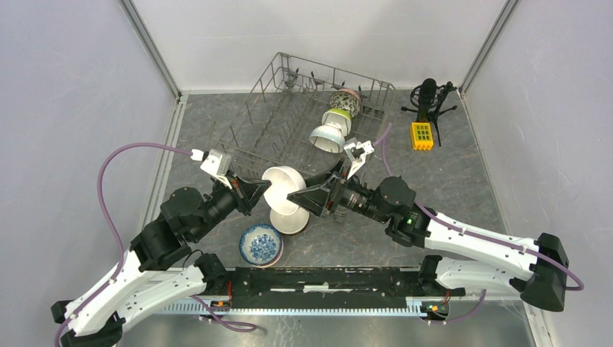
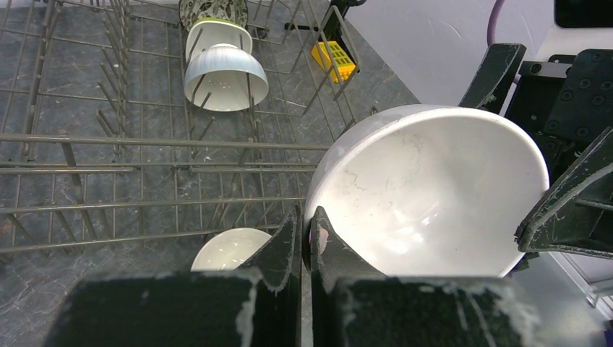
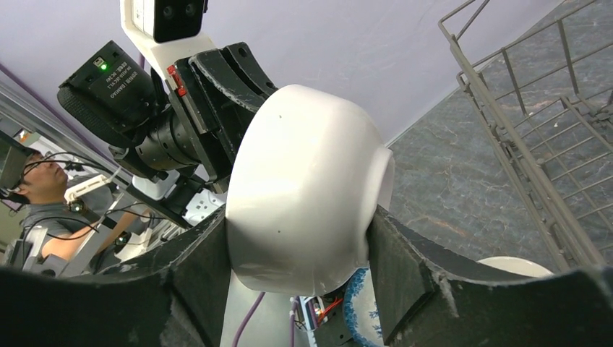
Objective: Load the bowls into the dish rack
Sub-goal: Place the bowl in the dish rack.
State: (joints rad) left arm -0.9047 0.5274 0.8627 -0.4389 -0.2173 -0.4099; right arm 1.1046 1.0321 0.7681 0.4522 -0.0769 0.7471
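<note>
A plain white bowl (image 1: pixel 282 185) hangs in the air between both grippers, in front of the dish rack (image 1: pixel 271 119). My left gripper (image 1: pixel 264 190) is shut on its rim, as the left wrist view (image 2: pixel 309 223) shows, with the bowl's inside (image 2: pixel 434 195) facing that camera. My right gripper (image 1: pixel 299 196) clasps the bowl's outside (image 3: pixel 303 181), one finger (image 3: pixel 405 267) against each side. A second white bowl (image 1: pixel 293 222) and a blue-and-white bowl (image 1: pixel 261 244) sit on the table below. The rack's right end holds a white bowl (image 1: pixel 327 137), a lime green bowl (image 1: pixel 340 120) and a speckled bowl (image 1: pixel 345 101).
A black microphone on a small tripod (image 1: pixel 429 97) and a yellow block (image 1: pixel 422 135) stand right of the rack. The rack's near wall (image 2: pixel 144 141) lies just ahead of the left gripper. White enclosure walls bound the grey table.
</note>
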